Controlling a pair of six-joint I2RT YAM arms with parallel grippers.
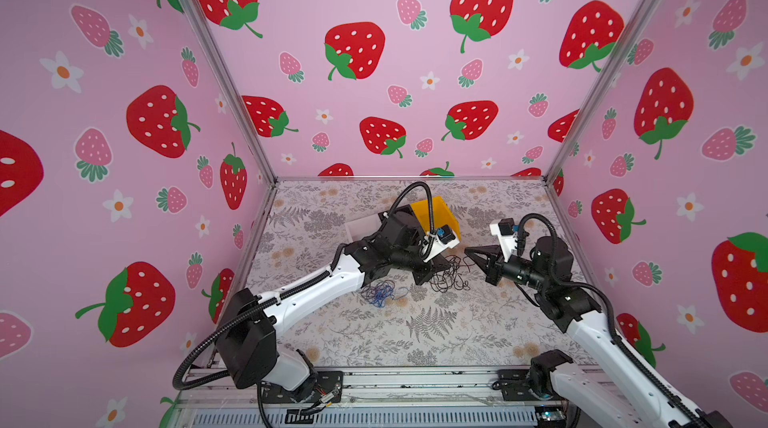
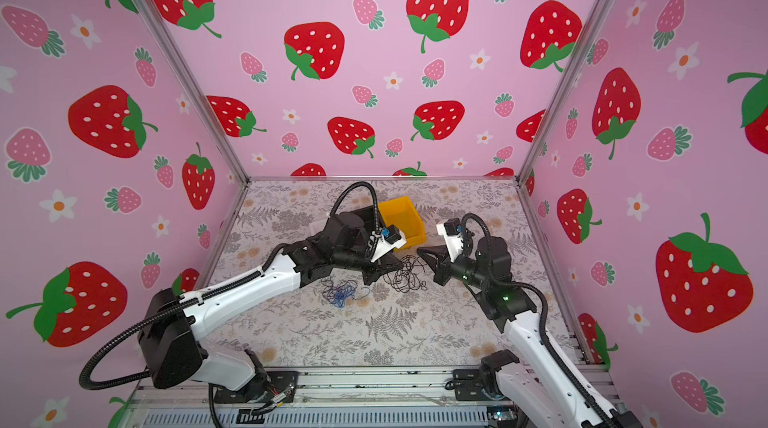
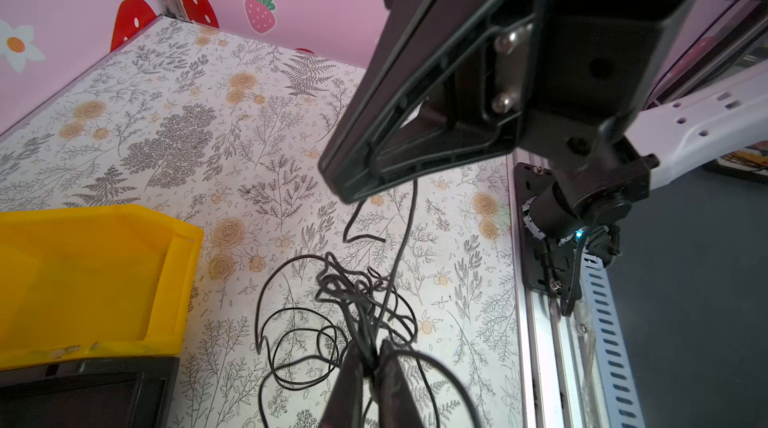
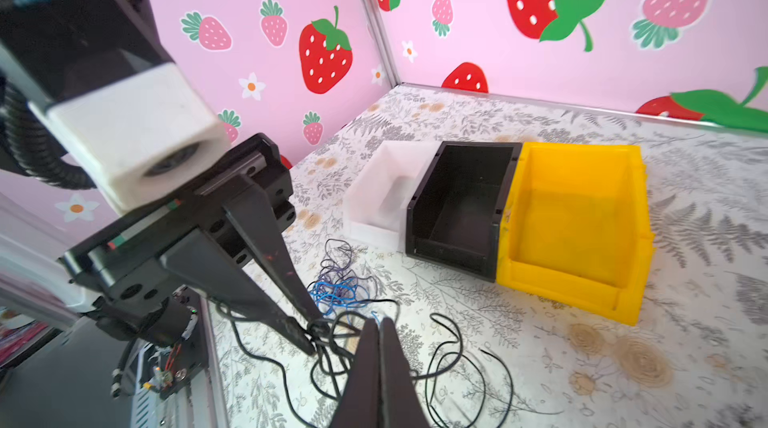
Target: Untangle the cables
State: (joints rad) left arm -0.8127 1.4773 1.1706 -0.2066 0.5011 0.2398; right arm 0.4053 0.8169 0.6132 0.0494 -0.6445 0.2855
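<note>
At the middle of the worktop [image 1: 478, 334], the left fingers [image 3: 382, 363] are pinched nearly shut on the black cables [image 1: 449, 276], the right fingers [image 4: 380, 326] clamp tight on a strand at their one o'clock, and the blue and purple cables [image 1: 380, 293] lie loose at eight o'clock.

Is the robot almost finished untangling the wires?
Not nearly. Done: the thin black cable tangle looks mostly apart from the thin blue and purple cable clump. In hand: left gripper and right gripper both pinch black strands. Left: both clumps are knotted.
</note>
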